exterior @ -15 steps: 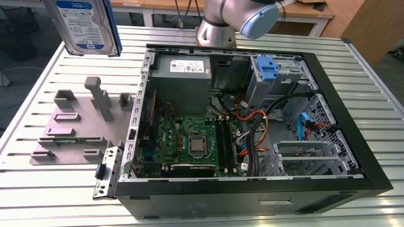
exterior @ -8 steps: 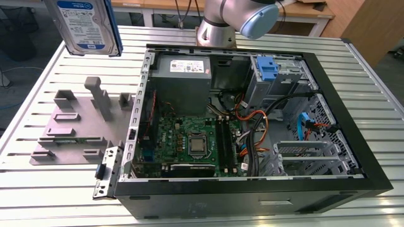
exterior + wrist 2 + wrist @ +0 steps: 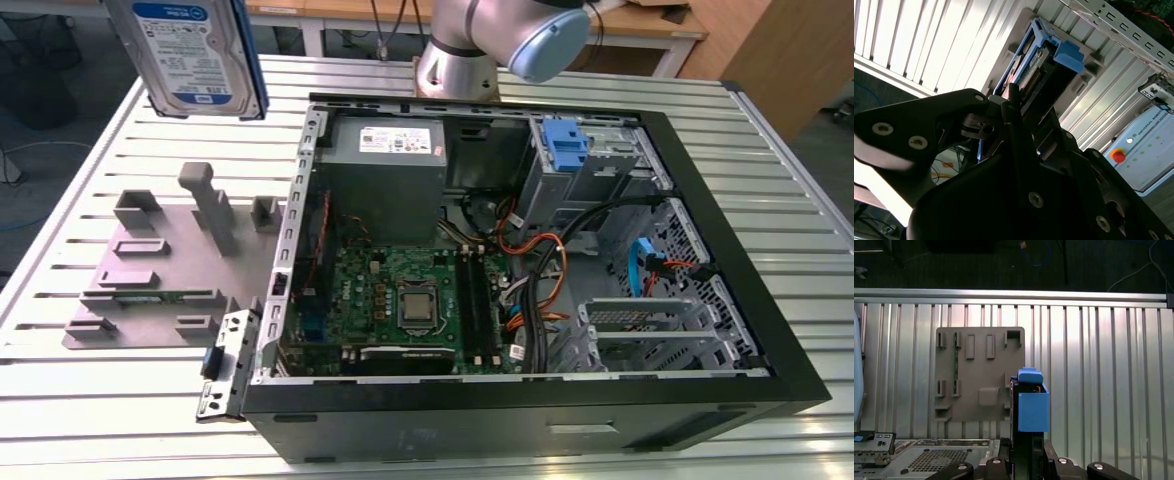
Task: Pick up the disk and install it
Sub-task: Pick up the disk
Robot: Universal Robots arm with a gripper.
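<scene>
In the exterior view the disk (image 3: 187, 55) hangs label-out in the air, higher than the grey fixture plate (image 3: 160, 270). On the exterior view's right of that plate lies the open computer case (image 3: 467, 420), holding a motherboard (image 3: 400, 300), a grey power supply (image 3: 387, 150) and a bare blue bracket (image 3: 567, 145). The second wrist view adds the grip: the gripper (image 3: 1016, 107) is clamped on the disk. The first wrist view looks down past the disk, edge-on over one edge of the plate.
</scene>
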